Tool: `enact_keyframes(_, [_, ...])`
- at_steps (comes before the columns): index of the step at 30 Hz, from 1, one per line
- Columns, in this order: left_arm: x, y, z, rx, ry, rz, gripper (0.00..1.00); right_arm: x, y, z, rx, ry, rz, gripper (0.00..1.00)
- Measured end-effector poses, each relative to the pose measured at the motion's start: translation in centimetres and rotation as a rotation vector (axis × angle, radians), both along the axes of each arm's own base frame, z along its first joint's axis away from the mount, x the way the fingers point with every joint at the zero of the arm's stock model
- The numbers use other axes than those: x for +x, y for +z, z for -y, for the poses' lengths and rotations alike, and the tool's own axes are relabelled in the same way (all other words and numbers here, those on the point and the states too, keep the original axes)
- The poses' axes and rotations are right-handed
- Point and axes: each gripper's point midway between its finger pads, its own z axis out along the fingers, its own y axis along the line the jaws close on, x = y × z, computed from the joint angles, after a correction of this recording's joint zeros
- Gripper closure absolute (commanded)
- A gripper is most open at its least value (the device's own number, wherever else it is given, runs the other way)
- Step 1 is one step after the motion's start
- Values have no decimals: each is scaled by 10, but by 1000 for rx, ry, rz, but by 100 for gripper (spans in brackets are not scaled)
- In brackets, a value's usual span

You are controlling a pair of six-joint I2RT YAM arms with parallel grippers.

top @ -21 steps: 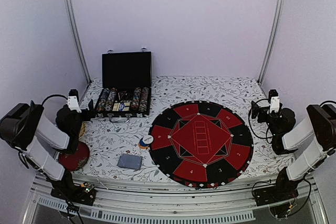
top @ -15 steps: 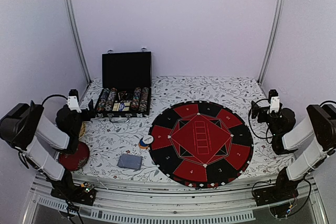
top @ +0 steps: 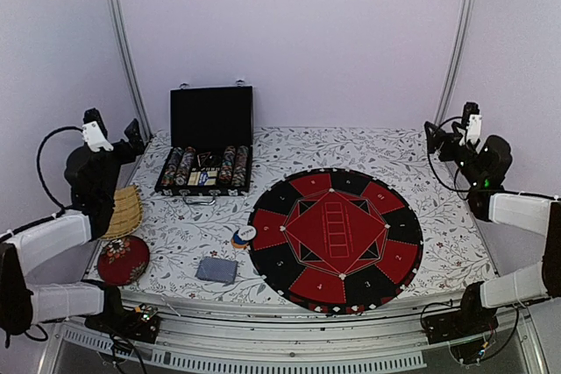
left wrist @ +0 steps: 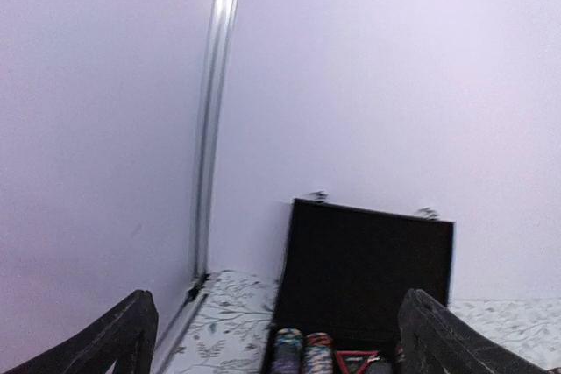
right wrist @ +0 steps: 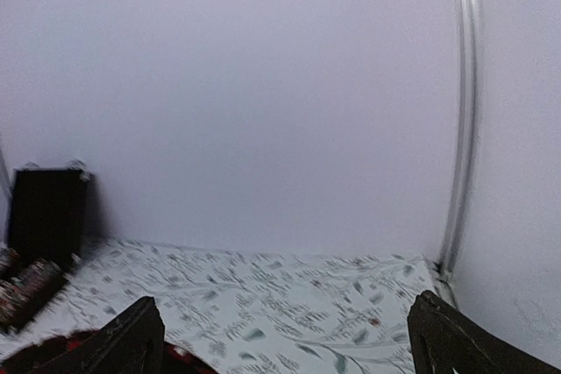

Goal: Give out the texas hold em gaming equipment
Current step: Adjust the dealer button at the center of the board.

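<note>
Left gripper [left wrist: 276, 297] jaws stand fully apart and hold nothing. You see its two dark fingers [left wrist: 118, 339] at the lower corners of the left wrist view, with the open black chip case [left wrist: 364, 278] framed between them. This gripper hangs in the air above the far left corner of the table, well apart from every item. Right gripper [right wrist: 285, 299] is in the same condition: jaws spread wide, nothing held, positioned in the air over the far right edge and facing across the floral tablecloth [right wrist: 228, 304].

Locate the equipment as follows:

- Striped poker chips [top: 180, 166] sit in rows inside the chip case at the far left of the table, with its lid upright.
- Grey-backed playing cards [top: 216, 270] lie as one stack on the cloth near the front edge, left of the round red-and-black mat [top: 335, 238].
- White DEALER button [top: 247, 232] lies just beside the mat's left rim, touching the blue and orange buttons [top: 237, 241].

At the left edge you also find a red round object [top: 123, 260] and a woven yellowish item [top: 123, 209].
</note>
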Motion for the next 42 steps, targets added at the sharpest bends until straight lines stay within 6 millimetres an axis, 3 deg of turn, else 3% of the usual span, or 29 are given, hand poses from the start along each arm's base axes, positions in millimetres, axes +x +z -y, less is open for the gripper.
enact_keyframes(3, [2, 31, 34, -60, -136, -2, 2, 6, 34, -30, 100, 190, -5, 1])
enact_keyframes(5, [5, 47, 63, -80, -242, -32, 2, 16, 43, -57, 163, 327, -64, 1])
enact_keyframes(8, [5, 62, 120, -67, -420, -125, 2, 25, 31, -112, 239, 503, -215, 4])
enact_keyframes(11, [-1, 57, 174, -30, -584, -258, 3, 18, -1, -195, 260, 671, -421, 14])
enact_keyframes(13, [-5, 40, 200, -11, -658, -360, 6, 9, -20, -244, 250, 762, -534, 21])
enact_keyframes(16, [-16, -18, 223, 2, -726, -582, 14, -14, -51, -315, 239, 901, -696, 28])
enact_keyframes(21, [-46, -126, 220, -27, -707, -919, 28, -54, -108, -394, 225, 1056, -929, 42])
enact_keyframes(22, [-52, -139, 219, -35, -703, -963, 32, -60, -120, -406, 224, 1079, -975, 44])
enact_keyframes(25, [-70, -174, 219, -53, -705, -1065, 38, -77, -152, -434, 225, 1119, -1095, 50])
enact_keyframes(30, [-80, -203, 224, -100, -725, -1130, 47, -91, -190, -459, 246, 1154, -1229, 57])
enact_keyframes(38, [-86, -261, 237, -147, -750, -1263, 53, -106, -238, -467, 279, 1137, -1383, 66])
enact_keyframes(42, [-86, -275, 246, -179, -780, -1290, 56, -108, -240, -472, 310, 1178, -1406, 70])
